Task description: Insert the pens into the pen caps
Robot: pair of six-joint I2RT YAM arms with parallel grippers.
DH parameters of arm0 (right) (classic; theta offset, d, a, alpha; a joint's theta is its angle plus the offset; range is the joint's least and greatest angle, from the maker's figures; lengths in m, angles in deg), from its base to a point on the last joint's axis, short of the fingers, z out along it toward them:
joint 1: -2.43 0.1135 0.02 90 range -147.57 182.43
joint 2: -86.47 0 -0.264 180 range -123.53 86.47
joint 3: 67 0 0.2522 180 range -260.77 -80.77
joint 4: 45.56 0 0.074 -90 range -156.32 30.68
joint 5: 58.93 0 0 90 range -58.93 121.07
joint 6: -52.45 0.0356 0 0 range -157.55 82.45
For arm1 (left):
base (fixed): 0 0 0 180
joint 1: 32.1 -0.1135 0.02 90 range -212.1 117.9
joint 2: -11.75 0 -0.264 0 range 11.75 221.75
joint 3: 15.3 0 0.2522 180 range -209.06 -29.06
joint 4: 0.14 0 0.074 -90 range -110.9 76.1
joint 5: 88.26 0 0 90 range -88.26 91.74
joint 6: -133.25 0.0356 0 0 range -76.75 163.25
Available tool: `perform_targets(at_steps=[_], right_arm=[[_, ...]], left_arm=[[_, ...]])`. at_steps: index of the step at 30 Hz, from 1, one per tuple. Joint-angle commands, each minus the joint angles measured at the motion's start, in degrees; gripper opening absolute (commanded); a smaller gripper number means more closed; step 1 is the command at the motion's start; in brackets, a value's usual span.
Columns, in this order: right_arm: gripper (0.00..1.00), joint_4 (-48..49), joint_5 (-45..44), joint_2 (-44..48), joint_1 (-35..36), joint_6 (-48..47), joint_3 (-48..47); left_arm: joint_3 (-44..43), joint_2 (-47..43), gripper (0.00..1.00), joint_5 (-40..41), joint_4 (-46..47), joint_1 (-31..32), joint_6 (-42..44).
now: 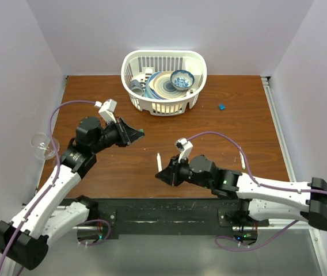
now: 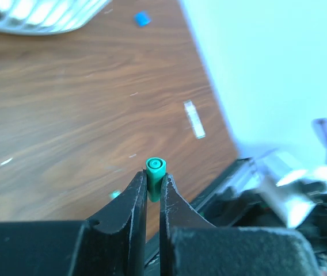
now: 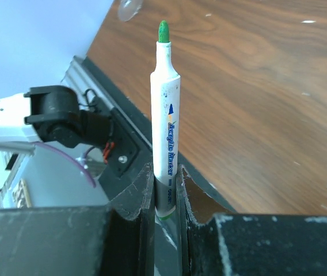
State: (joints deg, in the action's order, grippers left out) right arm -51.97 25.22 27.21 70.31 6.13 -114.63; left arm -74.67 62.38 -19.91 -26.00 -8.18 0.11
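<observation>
A white basket (image 1: 169,107) stands at the far side of a wooden table (image 1: 227,135), holding plates (image 1: 160,87) and a blue patterned bowl (image 1: 182,79). Near the basket's right lies a small blue block (image 1: 221,106). Well to its left and nearer the camera stands a clear glass (image 1: 41,144).

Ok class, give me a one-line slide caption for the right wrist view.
Right hand shut on an uncapped white plastic marker pen, green tip up, brown wooden table behind.
</observation>
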Motion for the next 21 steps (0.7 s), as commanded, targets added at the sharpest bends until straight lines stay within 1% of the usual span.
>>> perform_targets(at_steps=[1,3,7,21], right_arm=[[0.00,9.77,1.10,-3.04,1.64,-1.49,-5.06],[0.00,11.09,1.10,-4.79,1.91,-1.49,-6.12],[0.00,12.51,0.66,-6.30,2.08,-1.23,-7.09],[0.00,11.28,-1.71,-7.18,2.17,-0.88,-8.41]], left_arm=[[1.92,-1.41,0.00,-6.11,10.33,0.34,-7.84],[2.80,-2.20,0.00,-6.74,13.48,0.34,-9.15],[3.77,-4.57,0.00,-6.65,15.35,0.42,-9.25],[5.61,-7.39,0.00,-9.29,13.59,0.42,-7.32]])
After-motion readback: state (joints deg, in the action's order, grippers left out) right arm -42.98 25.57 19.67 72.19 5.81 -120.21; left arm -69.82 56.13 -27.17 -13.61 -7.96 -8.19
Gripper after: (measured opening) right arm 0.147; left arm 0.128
